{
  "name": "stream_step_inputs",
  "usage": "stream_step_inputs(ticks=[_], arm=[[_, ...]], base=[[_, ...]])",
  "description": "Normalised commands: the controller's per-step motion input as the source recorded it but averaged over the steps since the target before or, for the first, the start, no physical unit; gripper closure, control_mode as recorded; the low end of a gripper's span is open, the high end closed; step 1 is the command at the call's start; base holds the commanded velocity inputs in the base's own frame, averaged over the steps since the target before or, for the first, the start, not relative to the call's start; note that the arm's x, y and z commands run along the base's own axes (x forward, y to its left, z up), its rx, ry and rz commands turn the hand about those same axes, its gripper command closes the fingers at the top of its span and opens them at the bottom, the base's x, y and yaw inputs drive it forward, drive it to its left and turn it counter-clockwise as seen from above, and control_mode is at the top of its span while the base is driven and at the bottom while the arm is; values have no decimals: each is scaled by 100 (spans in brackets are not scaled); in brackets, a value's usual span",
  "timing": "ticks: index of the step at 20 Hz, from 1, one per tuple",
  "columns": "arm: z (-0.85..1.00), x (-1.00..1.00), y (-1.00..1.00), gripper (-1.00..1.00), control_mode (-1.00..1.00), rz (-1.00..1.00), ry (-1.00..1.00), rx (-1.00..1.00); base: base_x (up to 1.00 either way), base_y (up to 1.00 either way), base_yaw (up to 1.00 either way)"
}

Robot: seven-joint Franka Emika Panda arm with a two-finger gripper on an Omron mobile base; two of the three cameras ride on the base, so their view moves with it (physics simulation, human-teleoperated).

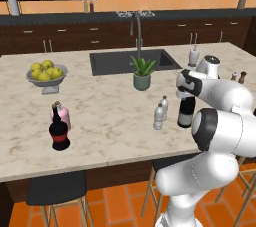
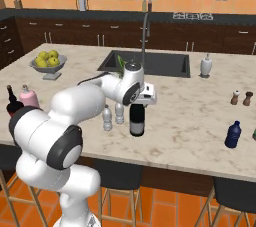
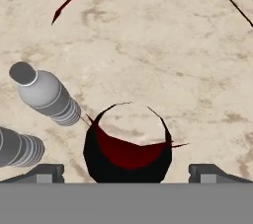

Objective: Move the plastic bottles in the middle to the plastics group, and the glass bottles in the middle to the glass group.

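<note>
The gripper (image 3: 126, 171) hangs straight above the wine bottle (image 2: 136, 120), its fingers (image 3: 45, 172) spread wide on either side and holding nothing (the hand hides the bottle's neck in both base views). The wine bottle stands upright near the front edge of the marble counter (image 1: 100, 106). Just to its left stand the two water bottles (image 1: 160, 112), close together. Far to the left sit the squat dark bottle (image 1: 59, 128) and the pink bottle (image 1: 62, 116).

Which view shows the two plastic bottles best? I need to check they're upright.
The left base view: both plastic bottles stand upright and unobstructed. In the right base view the arm partly crowds them; the hand view sees them from above, one cut off.
</note>
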Motion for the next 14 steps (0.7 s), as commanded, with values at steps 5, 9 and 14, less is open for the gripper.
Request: stream_step_inputs(ticks=[5, 9, 14], arm=[[-18, 0, 0, -100, -100, 0, 0, 0], [-5, 0, 0, -100, -100, 0, 0, 0], [0, 6, 0, -100, -100, 0, 0, 0]], base=[[0, 0, 0], [0, 0, 0], [0, 0, 0]])
